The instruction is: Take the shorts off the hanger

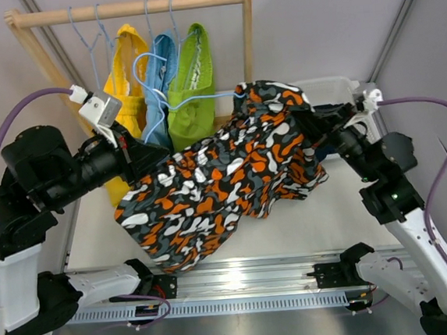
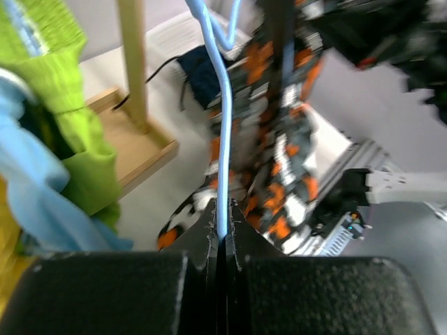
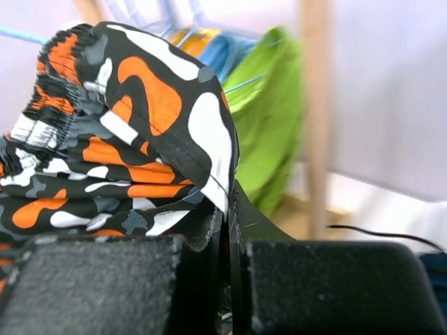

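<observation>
Behind the white bench stands a wooden rack. Your patterned shorts hang stretched in the air above the bench. Their long axis runs from your left hand, clamped on the blue hanger, up-right to your right hand, clamped on the cloth away from the waistband. Pulling along that line should free them.

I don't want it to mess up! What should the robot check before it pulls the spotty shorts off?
1. Left gripper shut on hanger: ok.
2. Right gripper shut on spotty shorts: ok.
3. Spotty shorts off hanger: not ok, wire runs into the waistband.
4. Hanger hook off rack: cannot tell.
5. Green shorts out of the way: cannot tell, wire crosses them.
</observation>
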Controlling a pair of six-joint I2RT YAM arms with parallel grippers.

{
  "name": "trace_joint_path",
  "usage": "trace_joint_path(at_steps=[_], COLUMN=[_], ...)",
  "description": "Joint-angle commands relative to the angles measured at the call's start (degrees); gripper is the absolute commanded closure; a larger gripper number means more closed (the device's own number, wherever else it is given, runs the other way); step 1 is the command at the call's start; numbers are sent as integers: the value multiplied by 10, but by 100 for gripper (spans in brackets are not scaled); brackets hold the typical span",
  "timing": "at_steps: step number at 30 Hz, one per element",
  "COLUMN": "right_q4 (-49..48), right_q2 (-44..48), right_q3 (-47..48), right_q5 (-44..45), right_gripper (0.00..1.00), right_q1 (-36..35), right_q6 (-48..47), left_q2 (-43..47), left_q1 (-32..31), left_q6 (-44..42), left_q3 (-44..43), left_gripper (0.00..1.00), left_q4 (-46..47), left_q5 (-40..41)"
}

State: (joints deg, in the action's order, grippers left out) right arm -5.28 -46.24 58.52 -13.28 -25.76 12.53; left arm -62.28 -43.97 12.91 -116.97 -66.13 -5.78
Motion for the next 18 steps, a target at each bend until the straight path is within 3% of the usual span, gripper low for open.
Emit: trace_joint_path(at_steps=[1, 8, 18], right_q4=[34, 43, 71], right_q2=[25, 30, 13], right_q3=[8, -2, 6], right_q5=[55, 44, 62], right_gripper=[100, 100, 100], right_q1=[65, 148, 178], right_q6=[-18, 30, 57], left_q2=[-3, 1, 8], left_q1=[-2, -2, -2], left_q6=[-10, -13, -11], left_q3=[2, -2, -6], left_gripper=[100, 100, 100], left_q4=[-17, -23, -23], left_q5=[90, 96, 97])
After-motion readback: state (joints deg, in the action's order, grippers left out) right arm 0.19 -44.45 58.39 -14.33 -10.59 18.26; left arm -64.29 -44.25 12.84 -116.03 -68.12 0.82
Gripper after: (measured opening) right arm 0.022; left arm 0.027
